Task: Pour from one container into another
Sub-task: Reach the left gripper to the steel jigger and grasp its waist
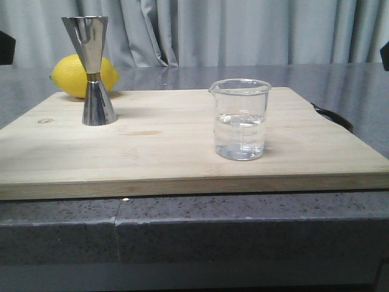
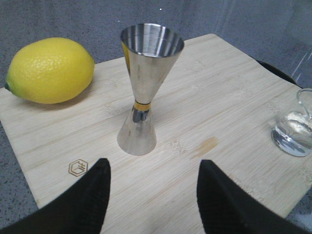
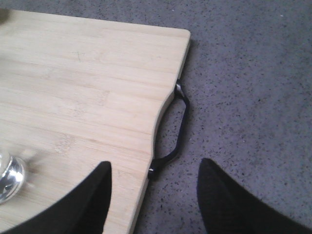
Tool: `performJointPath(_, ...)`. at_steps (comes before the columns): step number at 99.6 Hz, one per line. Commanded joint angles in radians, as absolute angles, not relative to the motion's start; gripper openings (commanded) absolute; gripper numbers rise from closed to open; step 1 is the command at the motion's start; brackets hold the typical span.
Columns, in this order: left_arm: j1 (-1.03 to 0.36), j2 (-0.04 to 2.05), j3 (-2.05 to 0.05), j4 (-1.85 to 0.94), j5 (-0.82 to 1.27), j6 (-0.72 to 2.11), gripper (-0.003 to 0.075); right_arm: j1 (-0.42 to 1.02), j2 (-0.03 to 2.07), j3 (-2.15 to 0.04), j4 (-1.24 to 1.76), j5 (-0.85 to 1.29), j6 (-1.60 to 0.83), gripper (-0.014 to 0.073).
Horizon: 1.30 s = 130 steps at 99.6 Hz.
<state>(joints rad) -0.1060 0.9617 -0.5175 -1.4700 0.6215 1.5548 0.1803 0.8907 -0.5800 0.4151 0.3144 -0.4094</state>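
A small clear glass beaker (image 1: 240, 119) holding clear liquid stands on the wooden board (image 1: 170, 152), right of centre; its edge shows in the left wrist view (image 2: 295, 132) and in the right wrist view (image 3: 9, 176). The tall steel jigger (image 1: 91, 70) stands upright at the board's back left. My left gripper (image 2: 153, 168) hovers open above the board just short of the jigger (image 2: 145, 87), holding nothing. My right gripper (image 3: 155, 169) is open over the board's right edge by the black handle (image 3: 178, 129), away from the beaker. Only a bit of each gripper shows in the front view.
A yellow lemon (image 1: 79, 75) lies behind the jigger at the board's back left corner, and it is large in the left wrist view (image 2: 48, 70). The board rests on a grey speckled counter (image 1: 182, 228). Grey curtains hang behind.
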Motion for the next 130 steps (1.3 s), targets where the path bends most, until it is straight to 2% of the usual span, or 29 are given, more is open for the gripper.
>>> performJointPath(1, -0.111, 0.959, -0.551, -1.543, 0.638, 1.606, 0.0403, 0.197, 0.89, -0.591, 0.427, 0.208, -0.431, 0.0388)
performJointPath(44, -0.111, 1.176, -0.551, -1.862, 0.747, 2.015, 0.0404, 0.387, 0.89, -0.428, 0.427, -0.04, -0.436, 0.0388)
performJointPath(69, -0.111, 1.32, -0.562, -1.864, 0.831, 2.08, 0.0412, 0.508, 0.89, -0.401, 0.427, -0.129, -0.436, 0.0388)
performJointPath(130, -0.114, 1.438, -0.71, -1.864, 0.895, 2.14, 0.0412, 0.525, 0.89, -0.393, 0.427, -0.16, -0.436, 0.0388)
